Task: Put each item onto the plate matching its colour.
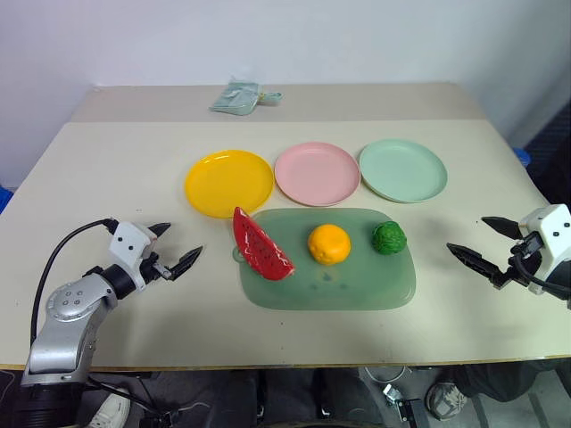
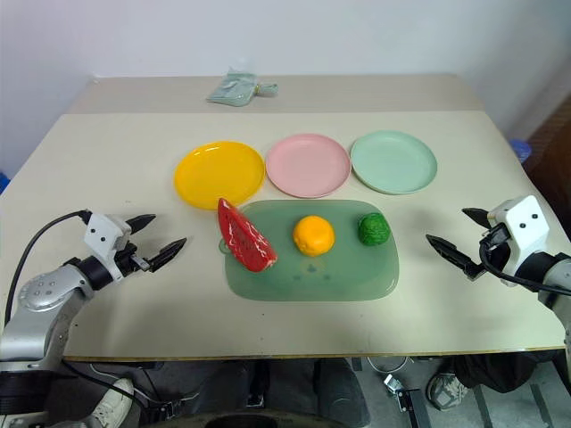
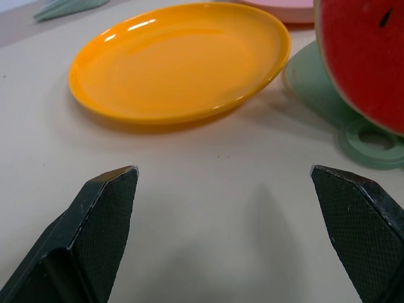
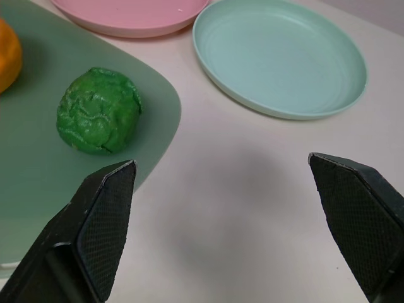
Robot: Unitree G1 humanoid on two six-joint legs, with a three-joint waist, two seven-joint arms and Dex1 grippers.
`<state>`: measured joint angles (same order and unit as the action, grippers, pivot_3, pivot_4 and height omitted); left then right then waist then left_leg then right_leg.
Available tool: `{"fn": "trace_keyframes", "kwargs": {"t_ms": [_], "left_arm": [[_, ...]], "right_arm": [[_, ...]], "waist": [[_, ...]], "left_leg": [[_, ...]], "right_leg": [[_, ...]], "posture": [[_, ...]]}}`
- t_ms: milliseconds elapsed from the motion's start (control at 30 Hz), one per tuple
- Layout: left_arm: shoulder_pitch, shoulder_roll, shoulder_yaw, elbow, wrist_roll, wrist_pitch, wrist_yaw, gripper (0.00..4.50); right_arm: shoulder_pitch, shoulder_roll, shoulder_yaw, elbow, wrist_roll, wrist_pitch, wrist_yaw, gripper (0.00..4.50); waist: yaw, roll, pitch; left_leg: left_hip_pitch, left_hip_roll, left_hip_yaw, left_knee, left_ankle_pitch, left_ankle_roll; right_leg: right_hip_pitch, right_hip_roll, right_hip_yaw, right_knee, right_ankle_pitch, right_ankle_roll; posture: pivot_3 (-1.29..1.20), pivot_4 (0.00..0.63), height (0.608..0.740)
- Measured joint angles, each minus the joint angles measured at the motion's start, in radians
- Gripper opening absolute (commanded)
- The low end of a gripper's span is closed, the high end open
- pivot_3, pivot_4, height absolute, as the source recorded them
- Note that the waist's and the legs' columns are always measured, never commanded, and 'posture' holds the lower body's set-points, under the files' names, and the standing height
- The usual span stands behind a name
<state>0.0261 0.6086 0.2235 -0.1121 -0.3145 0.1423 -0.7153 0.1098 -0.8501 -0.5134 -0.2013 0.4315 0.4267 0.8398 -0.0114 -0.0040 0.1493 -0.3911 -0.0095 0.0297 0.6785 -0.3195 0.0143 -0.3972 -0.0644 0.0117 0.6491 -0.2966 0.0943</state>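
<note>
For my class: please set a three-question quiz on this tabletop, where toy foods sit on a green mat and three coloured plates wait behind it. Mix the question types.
1. True or false: the watermelon wedge already lies on the pink plate.
2. Multiple choice: which item is nearest the right gripper? A) the orange B) the green ball C) the watermelon wedge
3. Fill in: both the right gripper and the left gripper are ____, holding nothing.

Key
1. False: it is on the green mat, and all three plates, including the yellow plate and the mint plate, hold nothing.
2. B
3. open
</note>
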Motion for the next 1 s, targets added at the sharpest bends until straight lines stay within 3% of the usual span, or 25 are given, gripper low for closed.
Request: {"fn": "trace_keyframes", "kwargs": {"t_ms": [1000], "left_arm": [[0.001,-0.011,0.001,-0.001,-0.003,-0.032,0.027,4.50]], "right_arm": [[-0.107,0.069,0.114,-0.024,-0.033,-0.021,-0.087,4.46]], "waist": [[-0.001,0.000,0.000]], "left_leg": [[0.000,0.000,0.000,0.000,0.000,0.000]], "right_leg": [[0.000,0.000,0.000,0.000,0.000,0.000]], "posture": [[0.00,0.150,0.740]]}}
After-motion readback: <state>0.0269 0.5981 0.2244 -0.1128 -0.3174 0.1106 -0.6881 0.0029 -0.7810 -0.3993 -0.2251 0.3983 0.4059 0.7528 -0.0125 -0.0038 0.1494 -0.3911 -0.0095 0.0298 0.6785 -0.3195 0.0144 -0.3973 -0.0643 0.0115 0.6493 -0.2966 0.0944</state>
